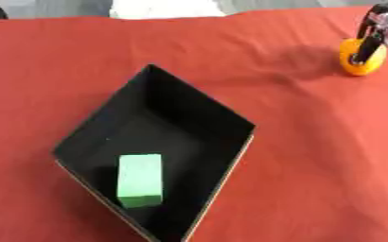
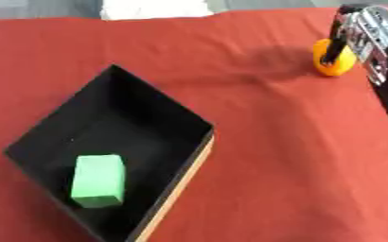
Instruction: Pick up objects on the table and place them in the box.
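Observation:
An orange round object (image 1: 374,62) lies on the red cloth at the far right. My right hand (image 2: 365,32) comes in from the upper right corner, and one dark finger (image 1: 365,46) curls down across the object's front, with the rest of the hand behind it. Near the middle left stands an open black box (image 1: 177,103), turned corner-on to me. A green block (image 1: 140,180) lies on the box floor toward its near corner. My left hand shows in neither view.
The red cloth (image 1: 305,156) covers the whole table. Along the far edge of the table is something white (image 1: 166,8), with grey floor beyond it.

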Motion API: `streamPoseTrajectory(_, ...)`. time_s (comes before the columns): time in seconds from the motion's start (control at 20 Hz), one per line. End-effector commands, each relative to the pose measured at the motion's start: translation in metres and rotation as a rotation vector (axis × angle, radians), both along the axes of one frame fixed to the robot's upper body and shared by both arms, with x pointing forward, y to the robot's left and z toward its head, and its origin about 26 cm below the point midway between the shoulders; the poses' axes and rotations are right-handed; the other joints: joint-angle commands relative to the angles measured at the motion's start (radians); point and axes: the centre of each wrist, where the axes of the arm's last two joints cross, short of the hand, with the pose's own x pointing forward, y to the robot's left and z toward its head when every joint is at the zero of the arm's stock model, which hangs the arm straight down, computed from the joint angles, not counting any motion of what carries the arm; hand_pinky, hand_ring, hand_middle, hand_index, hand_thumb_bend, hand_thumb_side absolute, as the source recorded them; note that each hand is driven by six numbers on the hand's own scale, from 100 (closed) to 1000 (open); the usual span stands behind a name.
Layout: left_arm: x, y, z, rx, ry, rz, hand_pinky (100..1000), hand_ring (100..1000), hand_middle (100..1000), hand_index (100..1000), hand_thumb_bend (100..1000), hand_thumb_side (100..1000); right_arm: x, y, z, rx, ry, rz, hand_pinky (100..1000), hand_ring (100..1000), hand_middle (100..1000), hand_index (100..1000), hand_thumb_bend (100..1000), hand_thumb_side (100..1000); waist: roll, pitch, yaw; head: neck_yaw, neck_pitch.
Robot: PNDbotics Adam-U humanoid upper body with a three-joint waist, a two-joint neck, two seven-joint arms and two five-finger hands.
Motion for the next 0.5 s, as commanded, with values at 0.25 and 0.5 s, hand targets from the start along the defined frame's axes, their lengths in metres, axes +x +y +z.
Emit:
streamPoseTrajectory(0.25,-0.0032,0.0028,0.0083,0.025,-0.027,0.008,525,824,694,804,100,586,-0.0025,-0.0009,0.0126,-0.031,-0.053,-0.099,248,449,401,473,355,100,0.0,-0.018,-0.01,-0.006,-0.009)
streamPoseTrajectory(0.5,-0.0033,0.0029,0.008,0.025,-0.026,0.009,525,825,695,804,100,583,-0.0025,0.0006,0.0126,-0.056,-0.079,-0.098,184,375,285,344,362,100,0.001,-0.018,-0.012,-0.007,-0.007)
